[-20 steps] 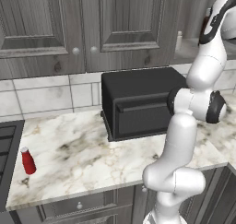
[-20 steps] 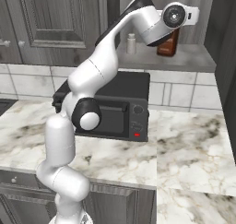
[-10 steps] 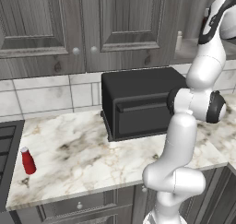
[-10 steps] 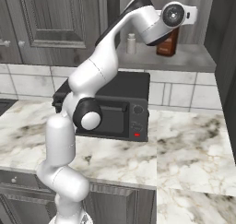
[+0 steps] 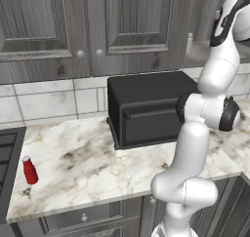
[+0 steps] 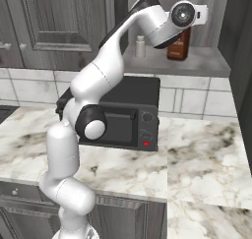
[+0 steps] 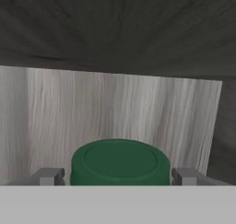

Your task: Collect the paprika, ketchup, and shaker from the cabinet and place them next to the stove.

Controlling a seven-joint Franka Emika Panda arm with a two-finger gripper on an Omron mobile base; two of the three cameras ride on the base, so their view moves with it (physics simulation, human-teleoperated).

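Two finger tips of our gripper (image 7: 119,176) flank the paprika (image 7: 120,162) lid at bottom centre, jaws wide, contact we cannot tell, jar on cabinet (image 6: 206,66) shelf upper right, ketchup (image 5: 30,170) lower left by stove (image 5: 7,155)

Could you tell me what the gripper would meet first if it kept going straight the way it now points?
Probably the paprika: its green lid sits between the fingertips of the gripper. Beyond it stands the cabinet back wall; depth is unclear.
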